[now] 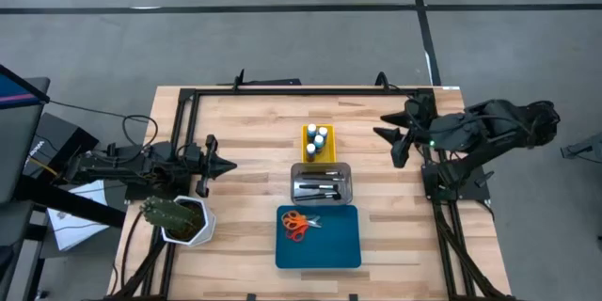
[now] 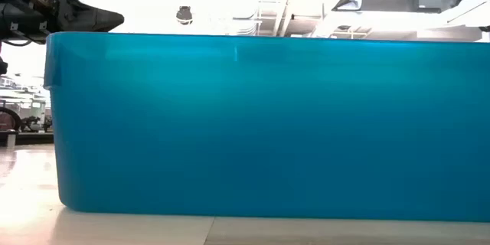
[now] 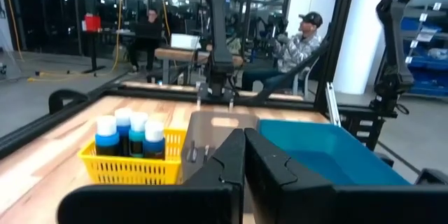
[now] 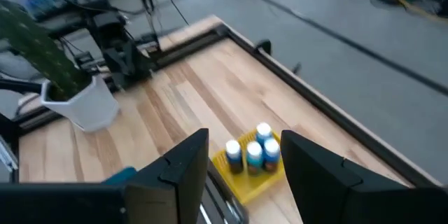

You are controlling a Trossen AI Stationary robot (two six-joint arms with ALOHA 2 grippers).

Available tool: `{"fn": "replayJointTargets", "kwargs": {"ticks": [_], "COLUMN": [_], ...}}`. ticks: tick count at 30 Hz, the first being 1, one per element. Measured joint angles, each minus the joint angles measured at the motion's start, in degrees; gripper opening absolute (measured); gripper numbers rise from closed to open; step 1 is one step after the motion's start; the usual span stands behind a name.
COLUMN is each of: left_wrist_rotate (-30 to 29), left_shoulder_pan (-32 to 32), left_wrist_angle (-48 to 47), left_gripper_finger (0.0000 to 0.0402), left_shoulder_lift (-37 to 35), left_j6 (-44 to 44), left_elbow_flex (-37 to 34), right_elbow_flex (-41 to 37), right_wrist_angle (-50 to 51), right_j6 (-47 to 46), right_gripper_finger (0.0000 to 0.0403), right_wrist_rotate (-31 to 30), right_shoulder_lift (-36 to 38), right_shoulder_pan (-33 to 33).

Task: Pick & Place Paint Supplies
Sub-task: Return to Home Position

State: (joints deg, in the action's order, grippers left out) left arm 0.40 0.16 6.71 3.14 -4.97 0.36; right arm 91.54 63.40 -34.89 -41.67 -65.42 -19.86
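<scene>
Both arms are at opposite sides of the wooden bench [image 1: 254, 132]. The left gripper [image 1: 229, 163] has its fingers closed on nothing. The right gripper [image 1: 388, 146] has its fingers apart and empty. The small blue white-capped paint bottles [image 1: 320, 137] stand upright in the yellow plastic basket [image 1: 305, 150]. The thin paintbrushes [image 1: 320, 186] lie in the grey tray [image 1: 348, 171] beside it, and the orange-handled scissors [image 1: 296, 226] lie in the blue plastic tray [image 1: 334, 245]. The bottles are probably light, rigid and smooth, so they are best pinched across the body, below the cap.

No legible writing
The blue bottles [image 3: 133, 143] carry no readable labels; nothing else shows text or numbers.
</scene>
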Motion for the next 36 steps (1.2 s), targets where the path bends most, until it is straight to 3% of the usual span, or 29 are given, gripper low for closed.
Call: {"fn": "replayJointTargets", "kwargs": {"ticks": [6, 11, 17, 27, 36], "left_wrist_rotate": [-0.2, -0.2, -0.4, -0.4, -0.4], "left_shoulder_pan": [0.0, 0.0, 0.0, 0.0, 0.0], "left_wrist_angle": [1.1, 1.1, 1.2, 1.2, 1.2], "left_gripper_finger": [0.0000, 0.0000, 0.0000, 0.0000, 0.0000], "left_shoulder_lift": [0.0, 0.0, 0.0, 0.0, 0.0], "left_j6": [0.0, 0.0, 0.0, 0.0, 0.0], "left_elbow_flex": [0.0, 0.0, 0.0, 0.0, 0.0], "right_elbow_flex": [-21.4, -39.7, -58.3, -73.9, -80.5], "right_wrist_angle": [-26.1, -45.3, -61.2, -66.6, -66.6], "right_j6": [9.2, 12.5, 13.1, 15.5, 25.1], "right_gripper_finger": [0.0175, 0.0175, 0.0175, 0.0175, 0.0175], "right_wrist_rotate": [4.2, 14.6, 29.5, 44.7, 45.9], "right_shoulder_lift": [9.8, 19.5, 30.1, 43.4, 50.4], "right_shoulder_pan": [1.1, 3.2, 6.9, 14.3, 17.4]}}
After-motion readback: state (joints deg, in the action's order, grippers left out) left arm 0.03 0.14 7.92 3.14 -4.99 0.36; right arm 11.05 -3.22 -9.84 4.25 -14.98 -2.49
